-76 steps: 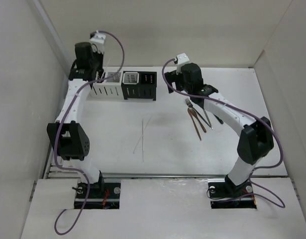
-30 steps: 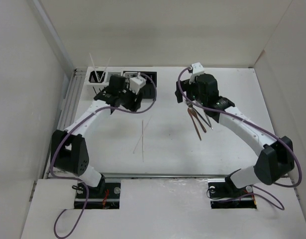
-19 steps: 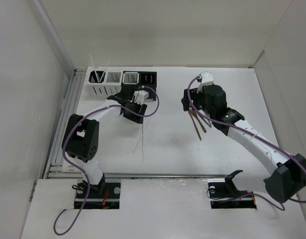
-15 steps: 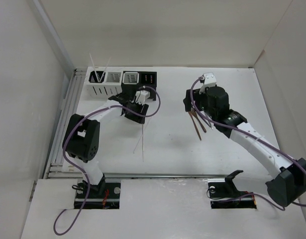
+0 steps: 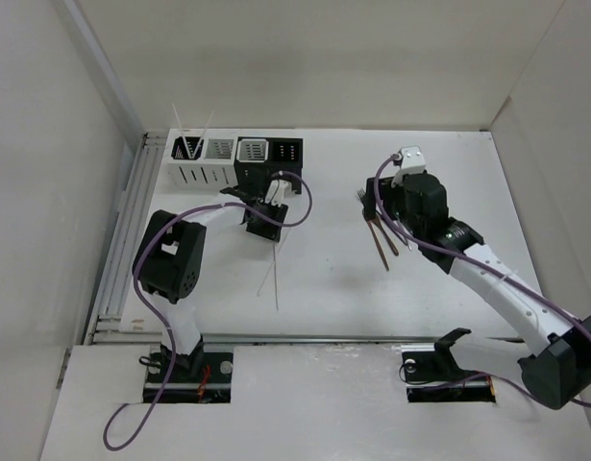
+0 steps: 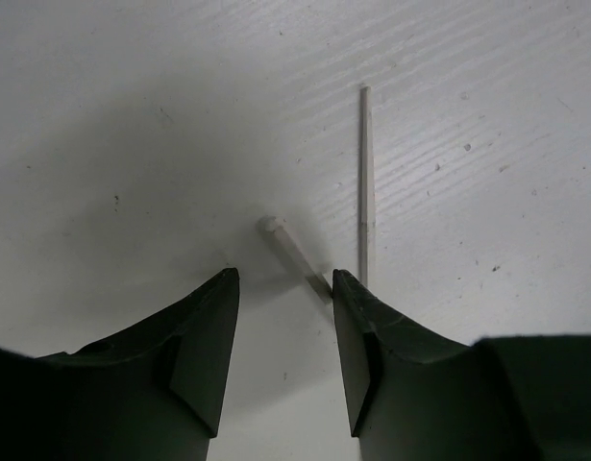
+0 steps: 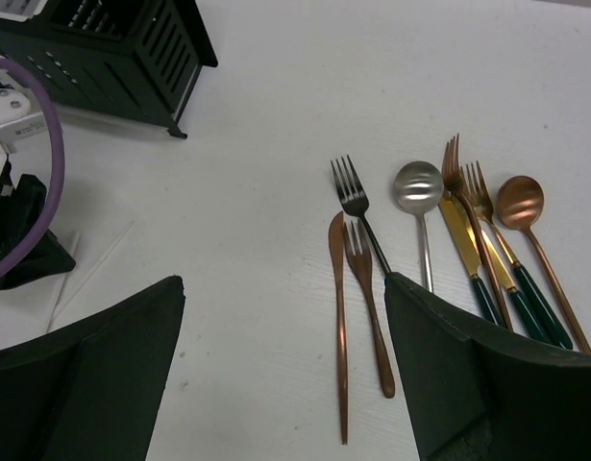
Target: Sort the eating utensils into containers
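— White counter (image 5: 324, 298) is seen, shut in by pale walls. What is set at the far side?

— A row of caddies (image 5: 235, 161) is placed there, two white and two black. Two white chopsticks (image 5: 184, 130) are stood in the white caddy at the left end of the row.

— How is the left pincer (image 6: 283, 279) held?

— It is lowered to the counter just in front of the black caddies. Its jaws are parted and nothing is gripped. The end of one loose chopstick (image 6: 295, 252) is framed between them. A second chopstick (image 6: 366, 173) is laid just beside one finger; contact cannot be told.

— Where are the other utensils found?

— They are laid flat in a bunch well to the right of the row: a dark fork (image 7: 353, 202), a silver spoon (image 7: 417, 185), a copper knife (image 7: 338, 317), a copper fork (image 7: 364, 288), a copper spoon (image 7: 521, 200) and a gold knife (image 7: 460, 229) with a dark green handle.

— And the right pincer (image 7: 283, 283)?

— It is held above that bunch, right of the row, spread wide, with nothing grasped.
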Controlling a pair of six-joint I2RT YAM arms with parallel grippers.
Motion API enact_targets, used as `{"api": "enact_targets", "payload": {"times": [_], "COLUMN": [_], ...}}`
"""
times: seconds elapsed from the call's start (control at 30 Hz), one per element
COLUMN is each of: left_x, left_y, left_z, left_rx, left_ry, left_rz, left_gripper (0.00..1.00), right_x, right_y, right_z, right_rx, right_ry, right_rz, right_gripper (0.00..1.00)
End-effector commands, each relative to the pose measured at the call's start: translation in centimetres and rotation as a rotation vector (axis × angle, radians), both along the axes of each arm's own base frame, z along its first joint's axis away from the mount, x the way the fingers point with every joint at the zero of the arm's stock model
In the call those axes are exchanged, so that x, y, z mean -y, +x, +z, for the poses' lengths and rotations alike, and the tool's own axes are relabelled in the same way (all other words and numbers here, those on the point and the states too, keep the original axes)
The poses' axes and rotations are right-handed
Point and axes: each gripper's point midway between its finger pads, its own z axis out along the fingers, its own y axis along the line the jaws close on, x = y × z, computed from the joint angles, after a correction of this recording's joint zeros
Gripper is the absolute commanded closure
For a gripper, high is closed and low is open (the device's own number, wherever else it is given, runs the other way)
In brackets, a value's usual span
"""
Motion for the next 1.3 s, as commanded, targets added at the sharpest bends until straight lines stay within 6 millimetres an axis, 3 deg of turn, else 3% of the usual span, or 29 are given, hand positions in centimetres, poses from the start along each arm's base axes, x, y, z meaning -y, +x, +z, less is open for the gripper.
{"api": "enact_targets", "payload": {"times": [0.0, 0.23, 0.37, 0.63, 0.83, 0.93, 1.0, 1.13, 1.2, 1.27], "left_x": [0.4, -0.1, -0.6, -0.1, -1.0, -0.7, -0.7, -0.3, -0.6, -0.9], "left_y": [0.8, -0.9, -2.2, -1.9, 0.2, 1.9, 2.9, 4.4, 4.4, 5.4], "left_z": [0.9, 0.0, -1.5, -2.1, -1.3, 1.1, 3.6, 9.5, 12.3, 15.6], "left_rx": [0.03, -0.042, -0.119, -0.13, -0.106, -0.018, 0.072, 0.218, 0.273, 0.352], "left_ry": [0.01, 0.078, 0.108, 0.09, 0.07, 0.065, 0.061, 0.035, 0.037, 0.024], "left_rz": [0.017, 0.027, 0.045, 0.046, 0.099, 0.05, 0.012, -0.043, -0.076, -0.064], "left_gripper": [0.6, 0.66, 0.73, 1.0, 1.0, 1.0, 1.0, 1.0, 1.0, 1.0], "right_x": [0.8, 1.5, 1.7, 2.1, 2.2, 2.2, 2.1, 1.5, 0.6, -0.4], "right_y": [-0.5, -0.8, -1.0, -1.1, -1.2, -1.2, -1.1, -0.3, 0.0, 0.6], "right_z": [1.3, 1.2, 1.3, 1.4, 1.7, 1.7, 1.9, 2.9, 2.4, 3.4], "right_rx": [0.038, 0.036, 0.036, 0.031, 0.04, 0.04, 0.048, 0.077, 0.072, 0.095], "right_ry": [0.018, 0.006, 0.006, -0.006, -0.009, -0.009, -0.004, 0.018, 0.01, 0.037], "right_rz": [-0.039, -0.066, -0.066, -0.084, -0.081, -0.081, -0.081, -0.073, -0.046, -0.012], "right_gripper": [0.11, 0.11, 0.11, 0.11, 0.11, 0.11, 0.11, 0.11, 0.12, 0.14]}}
